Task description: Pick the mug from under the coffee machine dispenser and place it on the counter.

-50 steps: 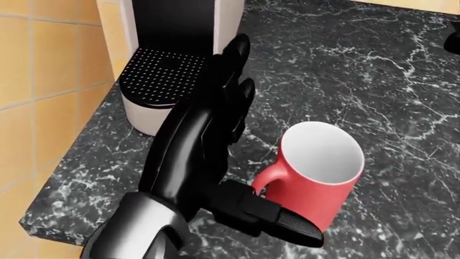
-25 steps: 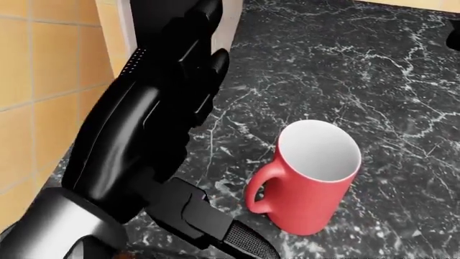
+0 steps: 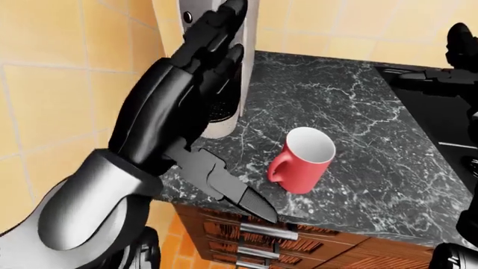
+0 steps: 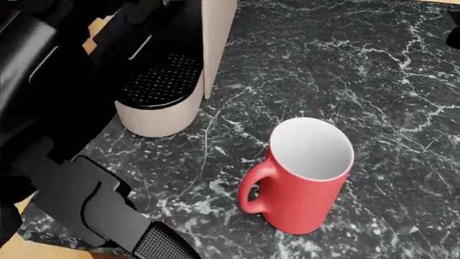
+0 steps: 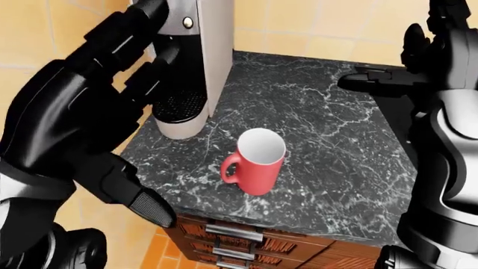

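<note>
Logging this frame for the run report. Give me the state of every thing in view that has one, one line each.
mug: upright on the counter, empty, free of both hands, handle toward the view's left.
coffee machine: drip tray bare, nothing under the dispenser.
left hand: open, raised beside the machine, holding nothing.
right hand: open, raised at the view's right, holding nothing.
drawers: closed.
</note>
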